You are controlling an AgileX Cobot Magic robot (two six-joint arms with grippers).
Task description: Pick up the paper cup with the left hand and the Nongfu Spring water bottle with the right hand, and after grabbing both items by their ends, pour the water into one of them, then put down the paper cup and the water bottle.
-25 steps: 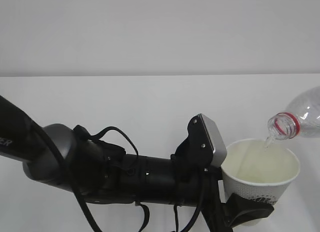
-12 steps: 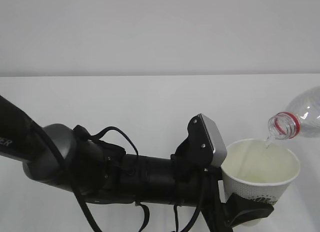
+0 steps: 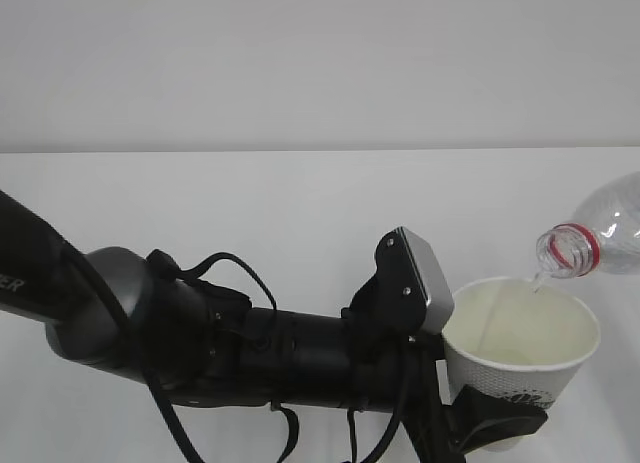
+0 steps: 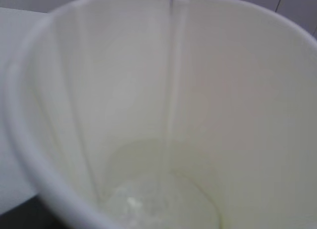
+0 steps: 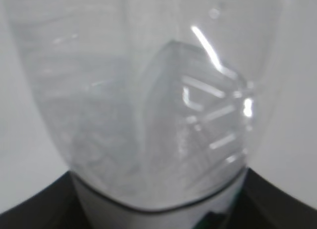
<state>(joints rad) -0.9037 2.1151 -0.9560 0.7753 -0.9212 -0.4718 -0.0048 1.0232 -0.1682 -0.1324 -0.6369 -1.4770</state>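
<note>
Left gripper (image 3: 497, 421) clamps the logo cup (image 3: 520, 335), bottle (image 3: 596, 238) cut off; right jaws' state unclear

one paper cup (image 3: 522, 347), one water bottle (image 3: 598, 239), two robot arms (image 3: 200, 333).

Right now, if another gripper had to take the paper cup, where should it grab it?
Probably around the paper cup's side wall below the rim, coming from the right, since the left gripper already clamps its lower part from the left. It stands upright with water inside, so keep it level and squeeze gently.
</note>
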